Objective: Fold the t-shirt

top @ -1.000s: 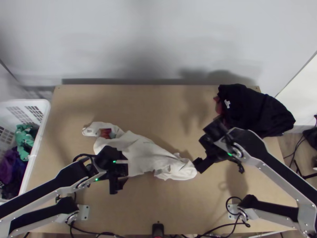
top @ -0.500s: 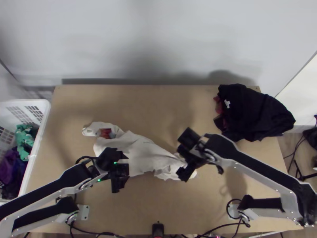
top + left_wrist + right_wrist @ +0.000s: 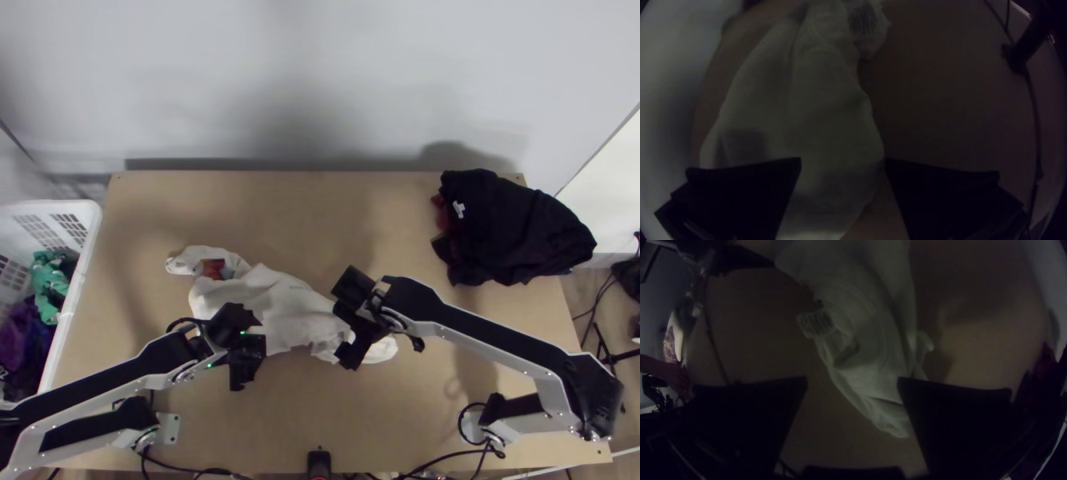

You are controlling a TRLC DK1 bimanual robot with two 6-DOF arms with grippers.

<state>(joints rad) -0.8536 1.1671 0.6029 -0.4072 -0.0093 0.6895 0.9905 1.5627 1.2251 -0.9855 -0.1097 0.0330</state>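
Left gripper (image 3: 843, 161): fingers apart, empty.
Right gripper (image 3: 852, 381): spread wide too!
White shirt (image 3: 276, 300): bunched.
Danger: a shallow pinch on those creases could catch one layer, twisting everything.

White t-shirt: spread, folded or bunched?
Bunched. The white t-shirt lies in a narrow, creased strip slanting across the table; the right wrist view shows rumpled cloth beside its label.

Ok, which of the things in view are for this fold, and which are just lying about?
For the job:
- white t-shirt, bunched on the table
- left hand
- right hand

Lying about:
- black garment pile
- white basket
- coloured clothes inside it
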